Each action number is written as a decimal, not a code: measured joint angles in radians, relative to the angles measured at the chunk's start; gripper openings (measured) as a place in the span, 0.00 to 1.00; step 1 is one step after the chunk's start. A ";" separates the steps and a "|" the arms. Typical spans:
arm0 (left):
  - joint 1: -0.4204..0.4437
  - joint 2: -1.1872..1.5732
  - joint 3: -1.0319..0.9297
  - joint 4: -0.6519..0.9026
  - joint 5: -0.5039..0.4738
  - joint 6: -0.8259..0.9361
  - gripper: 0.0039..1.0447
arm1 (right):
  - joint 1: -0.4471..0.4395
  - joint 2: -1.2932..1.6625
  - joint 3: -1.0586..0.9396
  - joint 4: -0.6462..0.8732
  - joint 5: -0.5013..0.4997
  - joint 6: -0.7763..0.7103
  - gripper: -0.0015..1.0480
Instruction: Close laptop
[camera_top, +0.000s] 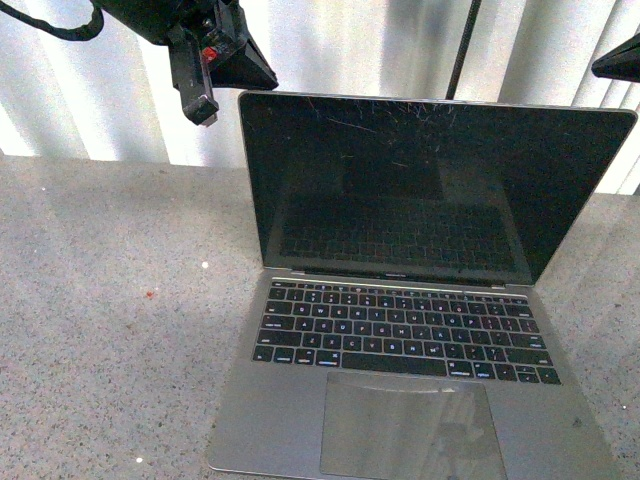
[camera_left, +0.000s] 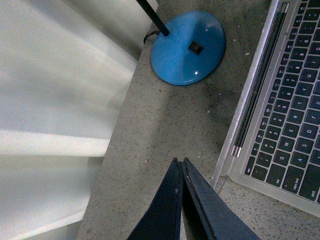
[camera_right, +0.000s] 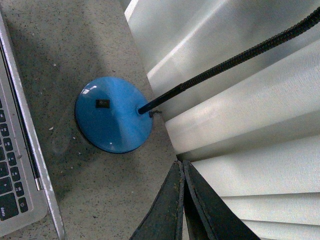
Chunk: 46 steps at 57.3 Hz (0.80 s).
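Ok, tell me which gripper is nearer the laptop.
The left gripper: its shut fingertips hang right beside the laptop, while the right gripper sits past the blue lamp base.

We take this for an office or home work corner: a speckled grey counter (camera_top: 110, 300), a blue-based gooseneck desk lamp (camera_right: 112, 125), an open laptop (camera_top: 400, 340), and pale curtains (camera_left: 50, 90) behind.

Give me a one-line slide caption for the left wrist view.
Left gripper, shut, hovers over the speckled counter beside the open laptop, blue lamp base beyond.
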 joint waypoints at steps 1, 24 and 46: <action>0.000 0.000 -0.001 0.000 -0.001 0.001 0.03 | 0.000 0.000 0.000 -0.002 0.000 0.000 0.03; 0.000 -0.001 -0.001 0.000 -0.001 0.006 0.03 | 0.012 -0.002 -0.035 -0.041 0.002 -0.002 0.03; -0.003 -0.005 -0.014 0.001 0.000 0.024 0.03 | 0.027 -0.008 -0.058 -0.063 0.002 0.003 0.03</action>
